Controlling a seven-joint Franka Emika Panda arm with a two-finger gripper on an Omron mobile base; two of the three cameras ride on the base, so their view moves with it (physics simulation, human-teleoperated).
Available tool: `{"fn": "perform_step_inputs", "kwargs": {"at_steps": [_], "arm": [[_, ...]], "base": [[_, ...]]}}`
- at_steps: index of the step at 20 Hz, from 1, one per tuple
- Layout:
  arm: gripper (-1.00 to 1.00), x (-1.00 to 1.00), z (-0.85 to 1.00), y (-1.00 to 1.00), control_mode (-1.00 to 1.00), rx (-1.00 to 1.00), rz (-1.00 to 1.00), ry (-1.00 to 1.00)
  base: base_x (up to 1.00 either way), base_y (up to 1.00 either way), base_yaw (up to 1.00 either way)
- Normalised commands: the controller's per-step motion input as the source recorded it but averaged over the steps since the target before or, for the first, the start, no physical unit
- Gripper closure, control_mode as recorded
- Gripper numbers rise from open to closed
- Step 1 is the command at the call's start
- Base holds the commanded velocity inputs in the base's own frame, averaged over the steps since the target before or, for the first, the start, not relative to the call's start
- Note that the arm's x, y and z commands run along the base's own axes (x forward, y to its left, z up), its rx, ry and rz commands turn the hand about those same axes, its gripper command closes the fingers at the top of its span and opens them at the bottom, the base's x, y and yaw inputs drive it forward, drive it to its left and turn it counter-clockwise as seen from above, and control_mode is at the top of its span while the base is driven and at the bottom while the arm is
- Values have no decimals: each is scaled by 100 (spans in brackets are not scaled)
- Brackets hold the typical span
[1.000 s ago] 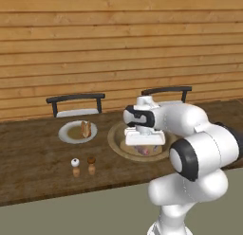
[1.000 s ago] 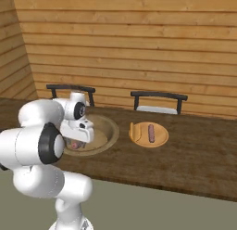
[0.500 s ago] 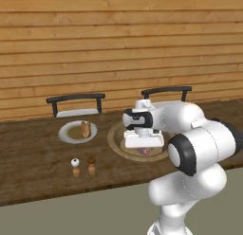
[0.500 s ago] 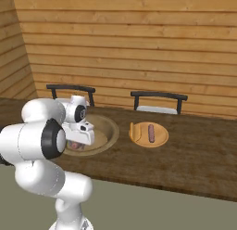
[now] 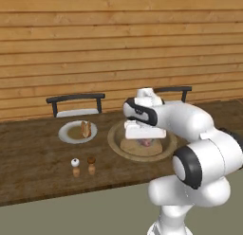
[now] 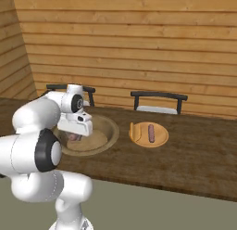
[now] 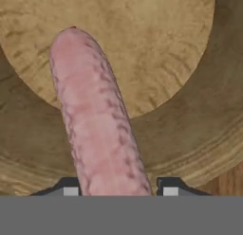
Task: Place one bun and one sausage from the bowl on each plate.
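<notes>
The tan-olive bowl [image 5: 113, 140] [image 6: 111, 131] [image 7: 199, 134] sits mid-table. My gripper [image 5: 145, 140] [image 6: 75, 135] [image 7: 118, 190] reaches down into it. A pink sausage [image 7: 95, 115] [image 5: 146, 143] [image 6: 73, 137] lies on the bowl's inner slope, its near end between my two fingertips [image 7: 71, 190], which press against its sides. A white-rimmed plate [image 5: 64, 133] to the left holds a bun [image 5: 86, 129]. A tan plate [image 6: 159, 141] to the right holds a sausage [image 6: 151, 132] and a bun [image 6: 132, 130] at its edge.
Salt and pepper shakers [image 5: 75, 167] [image 5: 91, 166] stand near the table's front edge, left of the bowl. Two dark chairs [image 5: 76, 103] [image 6: 157, 101] sit behind the table against the wooden wall.
The jaws have come together from wide open onto the sausage in the bowl. The arm has risen a little.
</notes>
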Motion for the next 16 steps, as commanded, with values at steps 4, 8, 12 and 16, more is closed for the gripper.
{"fn": "perform_step_inputs", "kwargs": {"at_steps": [4,8,12,16], "arm": [[100,-14,81,17,-100,0,0,-3],[100,-9,52,33,-100,0,0,-11],[100,0,18,61,-100,0,1,-18],[100,0,2,41,-100,4,6,-26]], "base": [[0,0,0],[0,0,0],[0,0,0],[0,0,0]]}}
